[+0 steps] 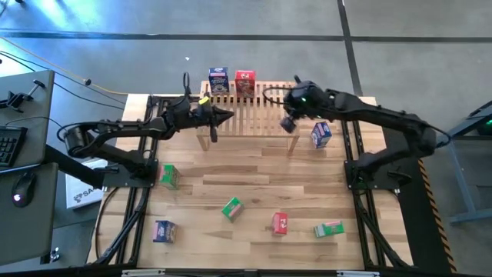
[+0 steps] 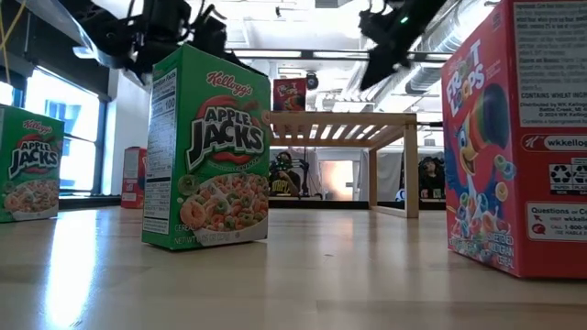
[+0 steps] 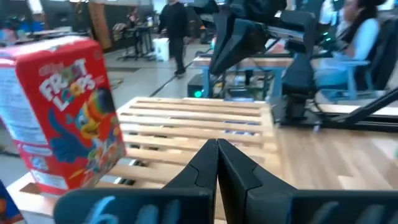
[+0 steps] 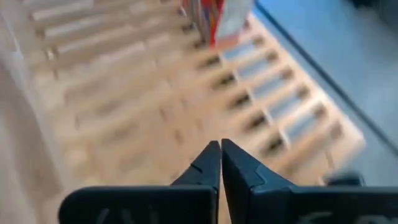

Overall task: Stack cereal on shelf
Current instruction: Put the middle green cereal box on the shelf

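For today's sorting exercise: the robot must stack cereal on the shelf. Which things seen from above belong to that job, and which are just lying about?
Belong to the job:
shelf
blue box and red box on it
six boxes on the table, e.g. green box
left gripper, right gripper, both shut, empty

Lying about:
keyboard
mouse

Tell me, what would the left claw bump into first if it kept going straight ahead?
Probably nothing on the light slatted wooden shelf: the shut left gripper points over bare slats, beside the red cardboard cereal box. Depth is unclear.
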Action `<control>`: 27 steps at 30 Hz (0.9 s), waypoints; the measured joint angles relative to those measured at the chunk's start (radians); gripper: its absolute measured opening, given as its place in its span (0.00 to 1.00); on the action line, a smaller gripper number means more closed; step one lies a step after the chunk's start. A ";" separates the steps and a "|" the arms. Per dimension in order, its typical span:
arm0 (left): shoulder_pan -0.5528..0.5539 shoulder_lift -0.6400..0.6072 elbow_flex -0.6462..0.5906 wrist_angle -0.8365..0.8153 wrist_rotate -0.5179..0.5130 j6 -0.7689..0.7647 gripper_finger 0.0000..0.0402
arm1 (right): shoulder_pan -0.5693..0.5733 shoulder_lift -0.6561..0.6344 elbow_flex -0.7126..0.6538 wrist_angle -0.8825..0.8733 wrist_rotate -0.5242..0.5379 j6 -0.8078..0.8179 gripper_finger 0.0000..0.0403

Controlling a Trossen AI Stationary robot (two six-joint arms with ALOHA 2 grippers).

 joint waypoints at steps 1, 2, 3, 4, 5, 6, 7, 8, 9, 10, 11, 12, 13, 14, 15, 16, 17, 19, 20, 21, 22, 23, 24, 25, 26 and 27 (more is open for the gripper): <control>0.000 -0.013 -0.007 -0.001 0.011 0.001 0.00 | 0.018 -0.022 0.000 -0.037 0.007 0.031 0.00; -0.001 -0.022 -0.010 0.000 0.017 0.001 0.00 | 0.037 -0.041 0.000 -0.076 0.010 0.063 0.00; -0.001 -0.031 -0.014 0.000 0.032 0.001 0.00 | 0.060 -0.057 -0.001 -0.108 0.012 0.091 0.00; -0.002 -0.044 -0.023 -0.001 0.051 0.001 0.00 | 0.089 -0.069 -0.001 -0.134 0.011 0.117 0.00; -0.002 -0.053 -0.028 -0.002 0.066 0.000 0.00 | 0.119 -0.078 -0.001 -0.154 0.011 0.149 0.00; -0.003 -0.061 -0.034 0.000 0.071 -0.001 0.00 | 0.152 -0.081 -0.001 -0.167 0.012 0.182 0.00; -0.004 -0.072 -0.043 0.000 0.078 -0.005 0.00 | 0.189 -0.082 -0.001 -0.175 0.016 0.217 0.00; -0.004 -0.077 -0.047 -0.001 0.086 -0.007 0.00 | 0.226 -0.081 -0.001 -0.177 0.021 0.246 0.00; -0.006 -0.081 -0.052 0.000 0.093 -0.007 0.00 | 0.265 -0.079 -0.001 -0.177 0.025 0.267 0.00; -0.010 -0.086 -0.057 -0.006 0.102 -0.006 0.00 | 0.308 -0.073 -0.001 -0.177 0.029 0.284 0.00; -0.013 -0.088 -0.057 -0.010 0.109 -0.001 0.00 | 0.349 -0.065 -0.001 -0.179 0.030 0.301 0.00; -0.019 -0.089 -0.057 -0.015 0.110 0.001 0.00 | 0.388 -0.057 -0.002 -0.187 0.034 0.319 0.00; -0.026 -0.091 -0.057 -0.019 0.112 0.001 0.00 | 0.428 -0.049 -0.002 -0.201 0.040 0.342 0.00; -0.032 -0.092 -0.056 -0.019 0.112 0.003 0.00 | 0.472 -0.042 -0.002 -0.213 0.044 0.370 0.00; -0.038 -0.092 -0.056 -0.025 0.113 0.010 0.00 | 0.513 -0.036 -0.002 -0.232 0.044 0.401 0.00; -0.046 -0.092 -0.056 -0.033 0.113 0.020 0.00 | 0.557 -0.029 -0.002 -0.258 0.047 0.438 0.00; -0.053 -0.092 -0.056 -0.042 0.113 0.029 0.00 | 0.601 -0.023 -0.002 -0.283 0.051 0.480 0.00; -0.064 -0.091 -0.056 -0.050 0.112 0.042 0.00 | 0.685 -0.016 -0.002 -0.327 0.065 0.590 0.00; -0.070 -0.091 -0.056 -0.049 0.112 0.046 0.00 | 0.724 -0.016 -0.002 -0.345 0.066 0.639 0.00; -0.074 -0.091 -0.056 -0.048 0.112 0.046 0.00 | 0.761 -0.016 -0.002 -0.354 0.073 0.685 0.00; -0.079 -0.091 -0.056 -0.047 0.112 0.046 0.00 | 0.794 -0.012 -0.002 -0.351 0.094 0.723 0.00; -0.085 -0.091 -0.056 -0.044 0.112 0.047 0.00 | 0.822 -0.007 -0.002 -0.346 0.120 0.750 0.00; -0.090 -0.091 -0.056 -0.040 0.111 0.047 0.00 | 0.845 -0.001 -0.002 -0.339 0.144 0.760 0.01; -0.094 -0.091 -0.056 -0.034 0.111 0.048 0.00 | 0.861 0.009 -0.002 -0.314 0.162 0.756 0.02; -0.099 -0.091 -0.056 -0.031 0.110 0.048 0.00 | 0.867 0.023 -0.002 -0.277 0.172 0.740 0.04; -0.103 -0.091 -0.056 -0.029 0.109 0.048 0.00 | 0.869 0.041 -0.002 -0.234 0.174 0.712 0.07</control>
